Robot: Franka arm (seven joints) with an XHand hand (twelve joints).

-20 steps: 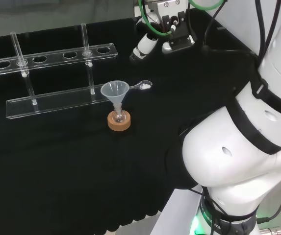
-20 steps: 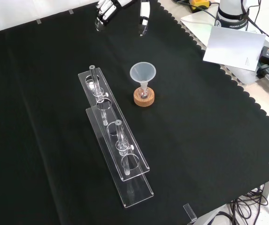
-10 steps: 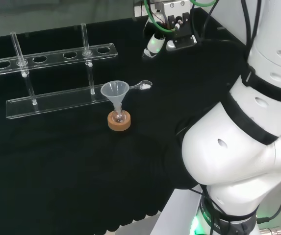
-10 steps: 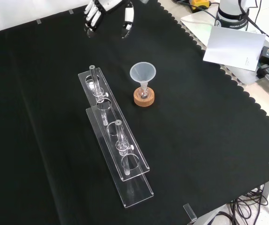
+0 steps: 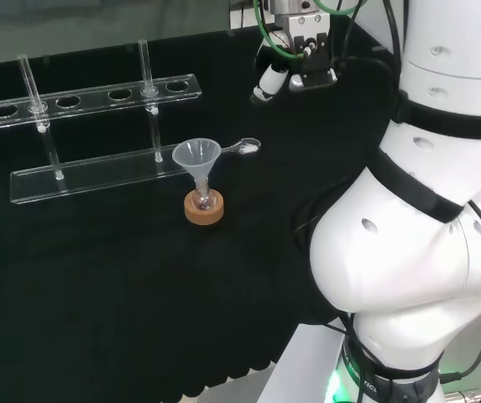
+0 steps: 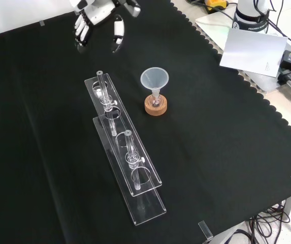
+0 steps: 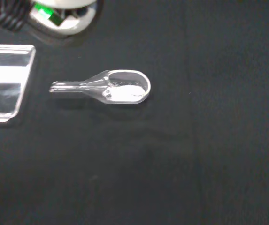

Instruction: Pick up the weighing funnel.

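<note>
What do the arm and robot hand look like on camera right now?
The arm is glossy white: rounded, bulbous links crossed by black bands. Looping green cables and black ones run to the wrist. The robot hand is white with black segments along its fingers.

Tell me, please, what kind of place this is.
Probably a laboratory bench for robot trials: a clear test-tube rack, a funnel standing in a small flask on a cork ring, and a weighing funnel lying on black cloth, with the robot's hand above.
</note>
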